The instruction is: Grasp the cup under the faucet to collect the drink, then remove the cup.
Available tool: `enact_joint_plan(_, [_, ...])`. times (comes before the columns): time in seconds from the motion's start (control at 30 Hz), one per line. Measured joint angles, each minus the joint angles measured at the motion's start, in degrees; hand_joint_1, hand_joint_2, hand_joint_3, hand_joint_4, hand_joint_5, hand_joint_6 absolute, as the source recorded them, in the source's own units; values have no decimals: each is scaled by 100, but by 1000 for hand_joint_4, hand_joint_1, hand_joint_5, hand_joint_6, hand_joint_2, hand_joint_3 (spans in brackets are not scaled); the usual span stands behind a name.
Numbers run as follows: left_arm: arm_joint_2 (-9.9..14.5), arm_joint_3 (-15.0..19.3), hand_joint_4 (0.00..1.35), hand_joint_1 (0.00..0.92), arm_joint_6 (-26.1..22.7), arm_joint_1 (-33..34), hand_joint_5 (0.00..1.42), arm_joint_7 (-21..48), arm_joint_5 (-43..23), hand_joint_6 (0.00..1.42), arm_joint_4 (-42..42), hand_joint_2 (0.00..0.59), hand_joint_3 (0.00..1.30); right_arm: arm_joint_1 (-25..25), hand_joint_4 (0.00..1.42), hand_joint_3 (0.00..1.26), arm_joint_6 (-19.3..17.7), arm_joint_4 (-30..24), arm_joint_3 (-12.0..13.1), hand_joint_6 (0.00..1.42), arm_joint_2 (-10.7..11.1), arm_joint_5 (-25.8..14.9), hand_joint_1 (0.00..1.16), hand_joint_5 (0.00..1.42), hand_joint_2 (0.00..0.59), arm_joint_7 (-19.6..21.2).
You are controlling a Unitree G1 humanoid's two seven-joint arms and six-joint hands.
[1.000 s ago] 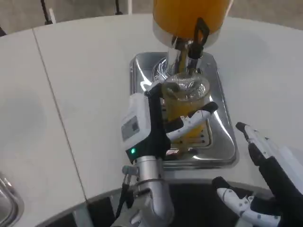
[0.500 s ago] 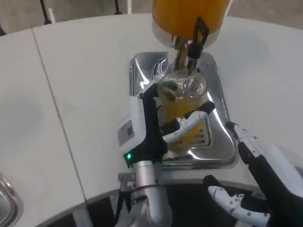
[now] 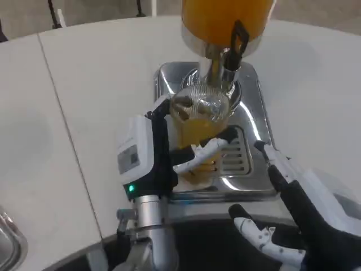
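Note:
A clear glass cup (image 3: 198, 121) holding orange drink sits in my left hand (image 3: 163, 155), whose fingers wrap its side. The cup hangs over the left part of the steel drip tray (image 3: 256, 169), left of and below the faucet (image 3: 230, 59) with its black lever. The orange drink dispenser (image 3: 225, 20) stands at the tray's far end. My right hand (image 3: 299, 217) hovers open at the table's near edge, right of the cup, holding nothing.
The white table (image 3: 96, 101) spreads left and right of the tray, with a seam running down its left part. A metal object (image 3: 8, 245) shows at the bottom left corner.
My left hand has drawn the cup leftward and away from under the faucet. My right hand has shifted left and forward along the near edge.

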State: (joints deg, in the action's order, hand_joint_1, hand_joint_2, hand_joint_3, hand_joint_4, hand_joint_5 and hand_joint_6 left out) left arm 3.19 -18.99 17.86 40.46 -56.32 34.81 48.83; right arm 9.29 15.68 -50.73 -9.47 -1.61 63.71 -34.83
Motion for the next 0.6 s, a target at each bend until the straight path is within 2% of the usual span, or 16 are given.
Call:
enact_joint_plan(0.37, [848,190,1285,594,9,-206,1424,-44,198,1424,-222,69,1200,-493,0,0,34,208,-235,80,0,132,465,0,421,45])
enact_joint_plan(0.6, [1173,279,1296,589,10,-478,1424,-8,192,1424,-411,74,1201,-555,0,0,54,222,-377,80,-8,231,469,0,419,39])
